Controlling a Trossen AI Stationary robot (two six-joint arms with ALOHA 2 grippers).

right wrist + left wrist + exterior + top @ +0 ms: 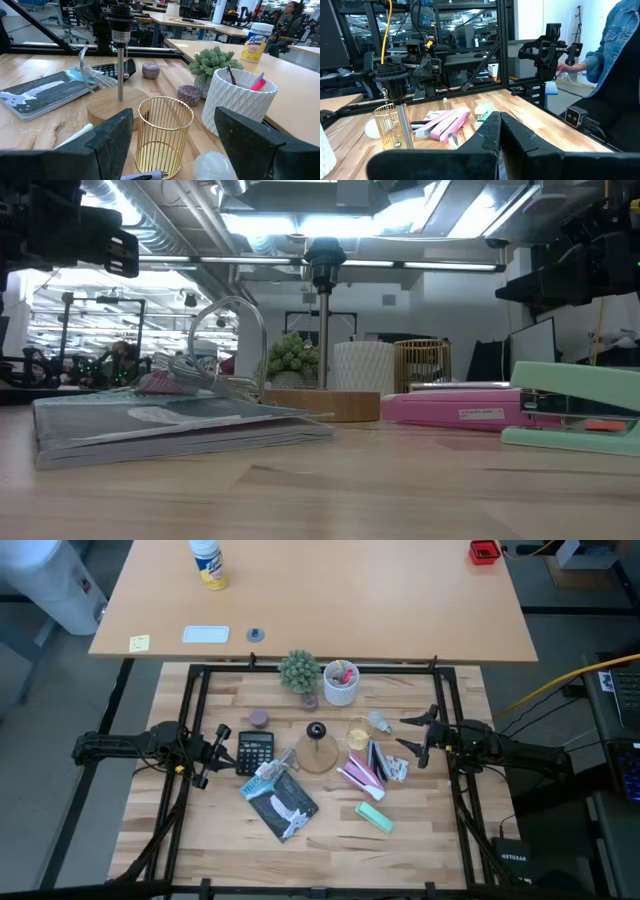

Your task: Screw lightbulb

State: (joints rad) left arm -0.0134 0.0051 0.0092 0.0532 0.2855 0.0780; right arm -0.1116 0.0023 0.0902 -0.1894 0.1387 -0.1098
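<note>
The lightbulb [380,723] lies on its side on the table, next to the gold wire cup [359,732]. It shows in the right wrist view [215,167] and in the left wrist view [371,129]. The wooden lamp stand [316,752] stands mid-table with its black socket [120,22] empty on top. My right gripper [415,736] is open above the table, just right of the bulb, its fingers wide apart in its wrist view [174,117]. My left gripper [222,747] is shut and empty, left of the stand [500,120].
A calculator [255,751], a booklet with a cable [280,802], pink items [360,772] and a green stapler [374,816] lie around the stand. A plant [298,670], a white ribbed cup [341,682] and a small jar [259,718] stand farther back. A person [620,50] is beyond the table.
</note>
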